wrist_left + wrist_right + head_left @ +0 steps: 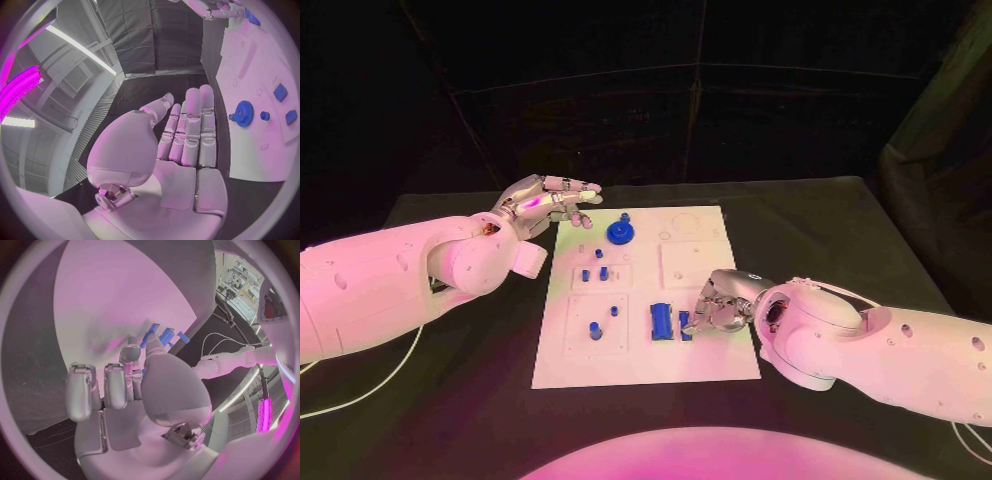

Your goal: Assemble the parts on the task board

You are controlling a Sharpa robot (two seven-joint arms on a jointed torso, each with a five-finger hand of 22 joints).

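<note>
Right hand (720,305) low on task board (711,365), lower centre of frame, fingers (129,354) curled at small blue part (685,323); actual grip unclear. Part looks light, rigid, slippery; pinch flat sides. Left hand (545,203) open, empty, upper left.

A matte black table (834,225) carries a flat white rectangular task board (689,365) lying at its middle.

right hand (134,390) | fingers (130,356) curled down on task board (106,300) | blue parts (165,335) beside
</note>
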